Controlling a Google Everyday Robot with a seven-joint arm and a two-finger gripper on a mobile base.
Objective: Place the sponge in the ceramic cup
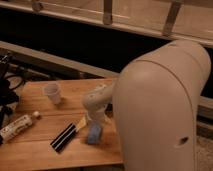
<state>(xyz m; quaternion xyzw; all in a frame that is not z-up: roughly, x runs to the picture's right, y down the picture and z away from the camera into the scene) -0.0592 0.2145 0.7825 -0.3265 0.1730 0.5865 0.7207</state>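
The blue-grey sponge (93,133) lies on the wooden table (35,150) near its front edge, to the right of centre. My gripper (94,122) hangs straight down from the cream wrist, directly over the sponge and still a little way above it. The white ceramic cup (52,93) stands upright at the back left of the table, well apart from the gripper and the sponge. My bulky cream arm housing (160,110) fills the right of the view and hides the table's right side.
A black bar with white stripes (63,137) lies diagonally just left of the sponge. A light bottle (17,126) lies on its side at the left edge. Dark cables and gear (6,85) sit beyond that edge.
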